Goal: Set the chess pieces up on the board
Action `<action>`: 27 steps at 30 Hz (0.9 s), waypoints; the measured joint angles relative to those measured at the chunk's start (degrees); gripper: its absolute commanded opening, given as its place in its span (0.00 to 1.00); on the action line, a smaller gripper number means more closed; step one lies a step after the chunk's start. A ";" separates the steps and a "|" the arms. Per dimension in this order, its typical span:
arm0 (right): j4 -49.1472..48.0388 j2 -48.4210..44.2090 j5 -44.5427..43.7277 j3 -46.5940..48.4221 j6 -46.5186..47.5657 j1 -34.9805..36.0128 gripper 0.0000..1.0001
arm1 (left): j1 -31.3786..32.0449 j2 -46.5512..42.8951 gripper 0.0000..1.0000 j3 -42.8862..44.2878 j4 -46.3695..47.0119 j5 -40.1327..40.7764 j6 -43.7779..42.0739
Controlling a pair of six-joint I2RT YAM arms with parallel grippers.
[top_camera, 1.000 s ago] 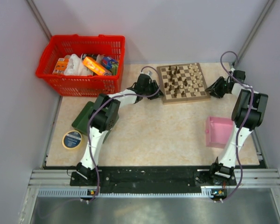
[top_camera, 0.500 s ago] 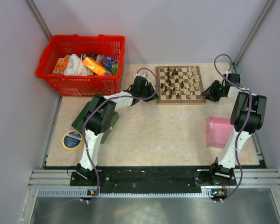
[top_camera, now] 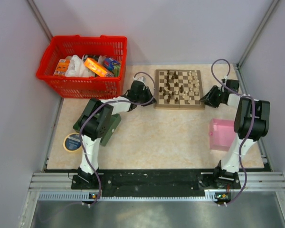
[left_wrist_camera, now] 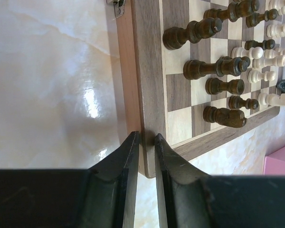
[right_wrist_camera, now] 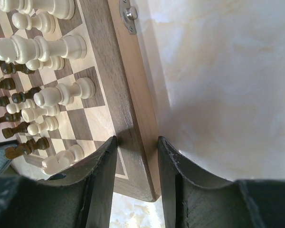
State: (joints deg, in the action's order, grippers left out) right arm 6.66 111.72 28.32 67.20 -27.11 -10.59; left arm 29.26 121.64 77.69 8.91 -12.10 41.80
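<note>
**Both grippers clamp opposite edges of the board**

The left gripper [left_wrist_camera: 146,138] has its fingers drawn almost together, pinching the tan border of the board [left_wrist_camera: 149,71] close to a corner. Only a sliver of wood shows in the gap. Just past its fingertips the checks begin. The dark chess pieces [left_wrist_camera: 194,32] stand on the squares nearest this hand, and the pale chess pieces [left_wrist_camera: 268,61] stand farther out, a few mingling with the dark ones mid-board. Farther along the same edge from the fingers, a small metal fitting [left_wrist_camera: 116,4] sits on the board's side wall.

The right gripper [right_wrist_camera: 137,141] holds the opposite border with its fingers set a little wider, and the wood fills the space between them (both pads look to touch it). Here the pale pieces are the near ones and the dark ones lie beyond.

In the top view the board lies flat on the marbled table [top_camera: 156,137], directly between the two hands at the far side. A pink box [top_camera: 223,134] sits back from the right hand, toward that arm's base. Out past the left hand, away from the board, stands a red basket [top_camera: 83,64]. A green tray [top_camera: 84,122] and a round tin [top_camera: 73,141] lie back along the left arm.
</note>
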 measured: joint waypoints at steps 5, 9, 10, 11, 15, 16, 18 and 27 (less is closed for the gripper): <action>-2.10 -1.55 0.00 -2.78 -0.55 0.68 0.37 | -0.35 -1.18 0.23 -1.97 0.76 -0.04 -0.13; -3.50 -2.56 -0.42 -4.52 -0.83 1.27 0.37 | -0.35 -2.05 0.23 -2.75 0.09 0.02 -0.83; -3.85 -2.89 -0.61 -4.96 -0.92 1.53 0.37 | -0.37 -2.45 0.23 -3.32 0.15 0.07 -0.87; -4.09 -3.19 -0.74 -5.38 -1.03 1.84 0.37 | -0.39 -2.95 0.23 -4.00 0.13 0.13 -1.03; -5.14 -4.61 -1.33 -7.48 -1.27 3.06 0.37 | -0.46 -5.22 0.23 -7.02 0.13 0.48 -1.31; -5.33 -4.90 -1.44 -7.98 -1.31 3.28 0.37 | -0.52 -5.68 0.23 -7.67 0.17 0.52 -1.38; -5.92 -5.86 -1.73 -9.25 -1.53 3.85 0.37 | -0.66 -6.69 0.23 -9.03 0.26 0.59 -1.49; -6.69 -10.93 -4.52 -14.95 -1.90 7.48 0.37 | -0.70 -12.22 0.20 -15.74 -0.15 1.84 -2.84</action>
State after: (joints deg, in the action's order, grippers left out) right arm -0.03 100.79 23.79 52.25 -29.02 -3.11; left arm 28.56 109.43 61.95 8.75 -10.26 38.96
